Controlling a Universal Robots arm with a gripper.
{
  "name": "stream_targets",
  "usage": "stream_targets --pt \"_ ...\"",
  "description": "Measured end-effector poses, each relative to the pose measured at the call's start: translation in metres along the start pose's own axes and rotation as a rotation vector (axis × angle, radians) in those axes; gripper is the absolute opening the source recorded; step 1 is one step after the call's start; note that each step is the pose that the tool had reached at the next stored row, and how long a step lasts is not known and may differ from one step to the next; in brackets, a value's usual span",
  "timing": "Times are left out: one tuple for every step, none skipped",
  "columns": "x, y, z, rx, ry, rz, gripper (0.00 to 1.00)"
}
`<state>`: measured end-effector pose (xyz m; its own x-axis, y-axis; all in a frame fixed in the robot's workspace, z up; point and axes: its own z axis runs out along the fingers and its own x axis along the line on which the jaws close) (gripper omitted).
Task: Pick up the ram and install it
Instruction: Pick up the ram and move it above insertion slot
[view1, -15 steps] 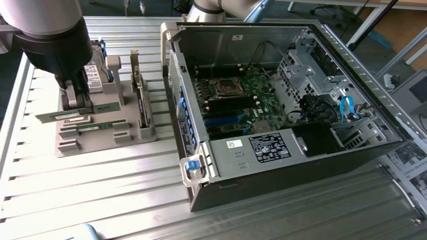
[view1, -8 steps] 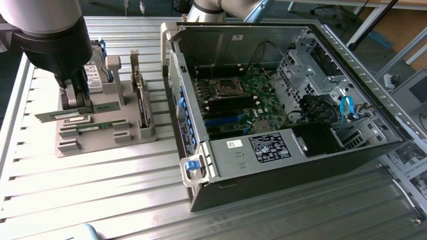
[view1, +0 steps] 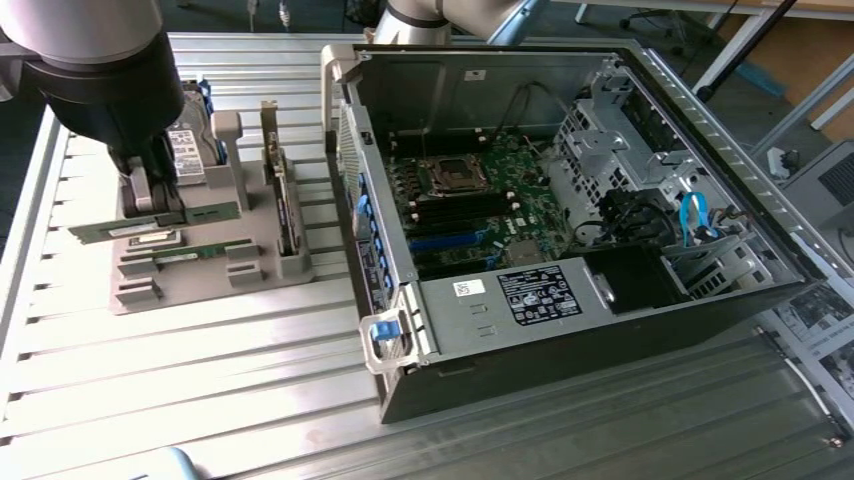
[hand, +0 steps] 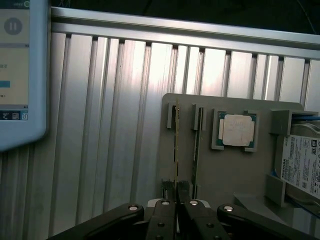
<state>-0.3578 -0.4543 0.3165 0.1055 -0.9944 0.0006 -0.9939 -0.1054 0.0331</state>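
Observation:
The ram is a thin green stick held on edge in the air above a grey holder, on the exterior view's left. My gripper reaches down onto it from the dark arm above. In the wrist view the ram runs edge-on away from my gripper, whose two black fingers press close against its two sides. The stick has risen out of the holder's slots. The open computer case lies on its side to the right, its motherboard exposed.
A second green stick stands parallel beside the held one. The holder also carries a silver CPU chip, a hard drive and a tall card. A tablet screen stands over the ribbed aluminium table.

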Motion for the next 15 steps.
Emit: stream_targets --pt "0.0000 0.0000 -0.0003 0.0000 0.0001 0.000 0.13" --pt "-0.0001 0.0000 -0.0006 0.0000 0.0001 0.000 0.13" --pt "-0.0001 0.0000 -0.0009 0.0000 0.0002 0.000 0.13" --pt "-0.0002 0.0000 -0.0012 0.0000 0.0002 0.000 0.13" --pt "-0.0002 0.0000 -0.0014 0.0000 0.0003 0.000 0.13" --pt "-0.0003 0.0000 -0.0018 -0.0001 0.0004 0.000 0.13" --pt "-0.0003 0.0000 -0.0020 -0.0001 0.0004 0.000 0.13" --pt "-0.0004 0.0000 -0.0024 -0.0001 0.0005 0.000 0.13" --pt "-0.0005 0.0000 -0.0029 -0.0001 0.0006 0.000 0.13" --pt "-0.0005 0.0000 -0.0032 -0.0001 0.0007 0.000 0.13" --pt "-0.0005 0.0000 -0.0035 -0.0002 0.0008 0.000 0.13" --pt "-0.0005 0.0000 -0.0039 -0.0002 0.0008 0.000 0.13" --pt "-0.0006 0.0000 -0.0042 -0.0001 0.0007 0.000 0.13" --pt "-0.0006 0.0001 -0.0045 -0.0001 0.0007 0.000 0.13" --pt "-0.0006 0.0001 -0.0048 -0.0001 0.0007 0.000 0.13"
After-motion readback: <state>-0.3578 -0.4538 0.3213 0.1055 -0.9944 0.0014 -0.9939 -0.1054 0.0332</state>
